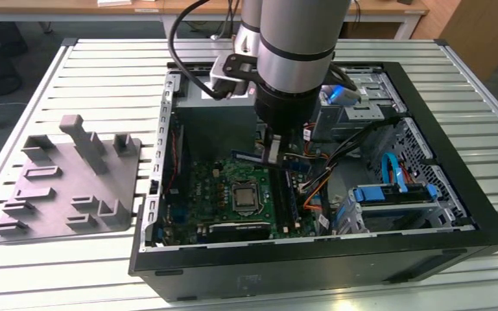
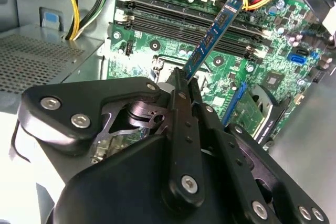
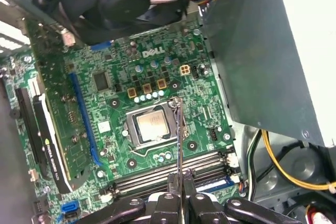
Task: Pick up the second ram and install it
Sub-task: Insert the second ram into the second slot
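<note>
Clearly the second ram [image 2: 212,38] is being held above the motherboard [image 2: 152,51], not yet seated: in the second wrist view the slim blue board with its small black chips is slanting out from the gripper [image 2: 186,82] and reaching over the long dark memory slots [image 2: 173,22]. The fingers are pressing together around the middle of it. In the first wrist view the stick [image 3: 179,140] is showing edge-on as a thin line, hanging over the motherboard [image 3: 121,77] between the processor socket [image 3: 149,127] and the memory slots [image 3: 157,174], with the gripper [image 3: 180,184] clamping it. Whether any slot is already carrying a stick, I cannot tell.

In the exterior view the gripper [image 1: 272,152] is reaching down with the ram [image 1: 294,164] over the far part of the motherboard [image 1: 218,188], which is lying inside the open computer case [image 1: 318,259]. Yellow cables [image 2: 73,3] are running just beside the motherboard's edge. A grey moulded block [image 1: 67,188] is sitting well apart from the motherboard, outside the case toward the exterior view's left, on the slatted table [image 1: 111,58].
</note>
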